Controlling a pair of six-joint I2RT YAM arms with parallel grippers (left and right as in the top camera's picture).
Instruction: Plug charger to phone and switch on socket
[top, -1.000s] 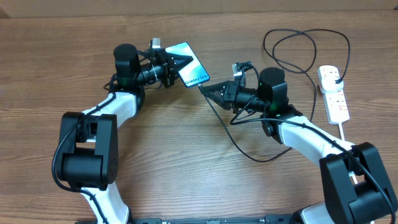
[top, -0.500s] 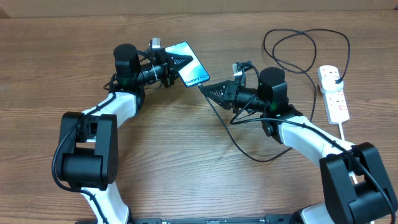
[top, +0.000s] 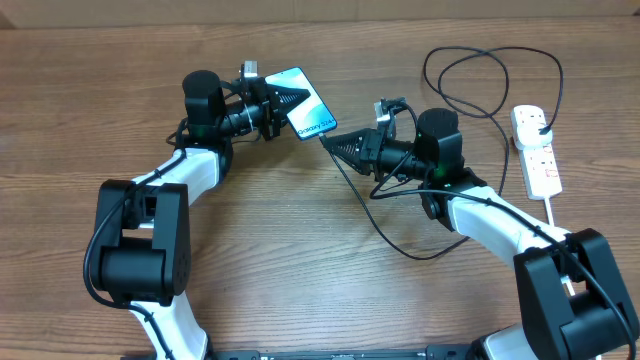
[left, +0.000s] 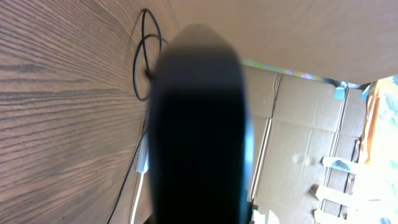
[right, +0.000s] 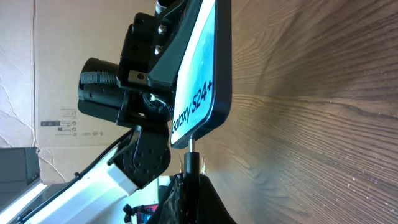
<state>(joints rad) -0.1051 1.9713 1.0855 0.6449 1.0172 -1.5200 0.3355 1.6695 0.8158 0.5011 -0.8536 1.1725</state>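
My left gripper (top: 283, 100) is shut on the phone (top: 303, 102), holding it raised above the table with its lit blue-and-white screen up. In the left wrist view the phone's dark side edge fills the middle. My right gripper (top: 333, 144) is shut on the charger's small plug tip (right: 193, 157). The tip's metal end touches the phone's lower edge (right: 198, 99) in the right wrist view. The black charger cable (top: 380, 215) runs back across the table in loops to a black plug in the socket (top: 535, 148), a white power strip at the right.
The socket's thick white cord (top: 560, 215) runs toward the front right. Cable loops (top: 490, 75) lie behind the right arm. Cardboard boxes (left: 311, 143) stand beyond the table's far edge.
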